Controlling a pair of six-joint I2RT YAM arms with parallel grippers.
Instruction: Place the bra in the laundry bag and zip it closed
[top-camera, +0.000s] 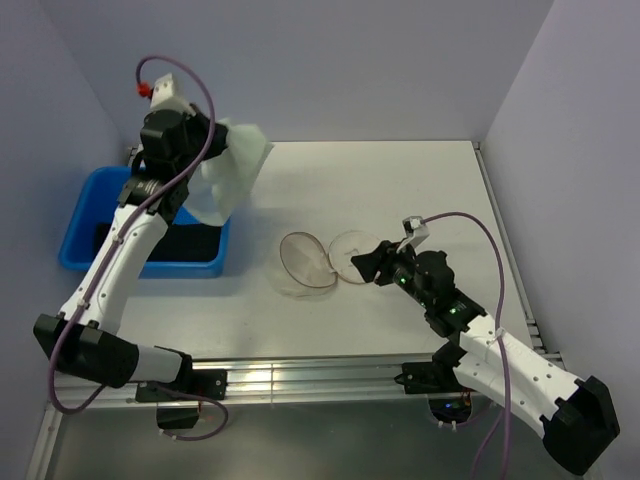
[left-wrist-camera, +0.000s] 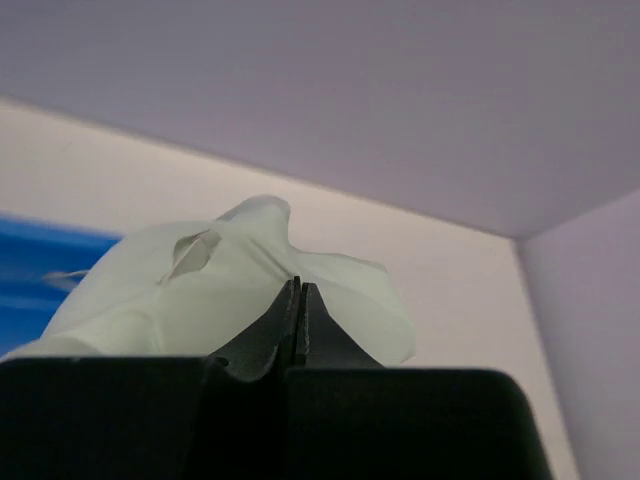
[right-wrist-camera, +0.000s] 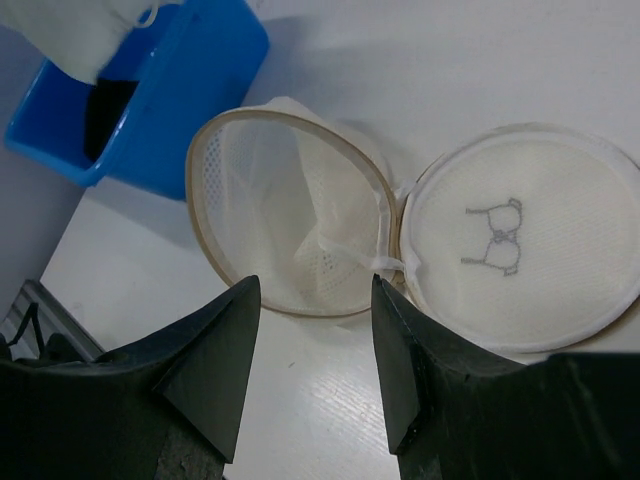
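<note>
- The left pincer is clenched on the bra, which is lifted clear of the table and bunched around the fingertips.
- A blue tub is seen beneath and beside that pincer; a black cloth lies in it.
- The right pincer is released, grasping nothing.
- The laundry bag lies unzipped just ahead of it, with its lid laid flat alongside.
- Only slack mesh appears to be inside the bag.

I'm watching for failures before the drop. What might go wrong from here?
The soft white fabric bra hangs loose from the shut left gripper, so it may drape over the tan rim of the round white mesh laundry bag. The open right gripper holds nothing, so the light bag may slide.
</note>
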